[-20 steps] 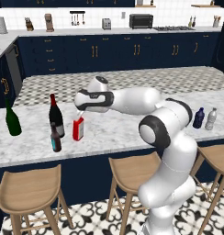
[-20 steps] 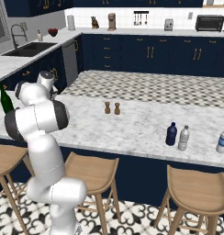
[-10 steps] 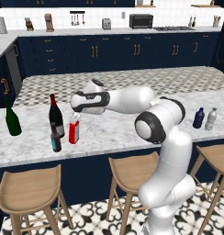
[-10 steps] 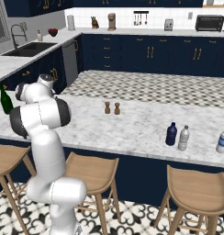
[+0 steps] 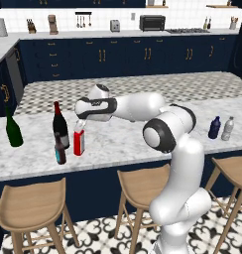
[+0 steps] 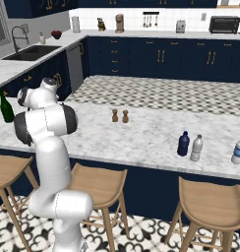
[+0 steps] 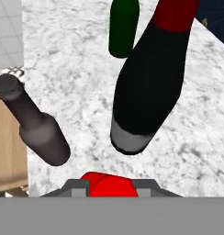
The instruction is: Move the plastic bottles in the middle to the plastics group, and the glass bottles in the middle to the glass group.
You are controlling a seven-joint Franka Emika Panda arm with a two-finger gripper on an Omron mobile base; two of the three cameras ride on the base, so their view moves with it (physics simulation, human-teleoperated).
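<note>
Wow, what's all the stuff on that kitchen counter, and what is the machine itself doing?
Red bottle: one, flat, red with white label, counter's left part, gripped at the top.
Brown bottle: one, dark, beside it.
Wine bottles: two; near-black with red neck, dark green further left.
Blue bottle: one, right end.
Grey bottle: one, pale, beside the blue.
Shakers: two, brown, mid-counter.
Stools: wooden, below.
Gripper: white arm's, shut on the red bottle.

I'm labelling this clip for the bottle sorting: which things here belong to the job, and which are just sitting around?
Part of the job:
red bottle, gripped in the jaws
brown bottle
red-necked wine bottle
green wine bottle
blue bottle
pale grey bottle

Just lying about:
two shakers
stools
</note>
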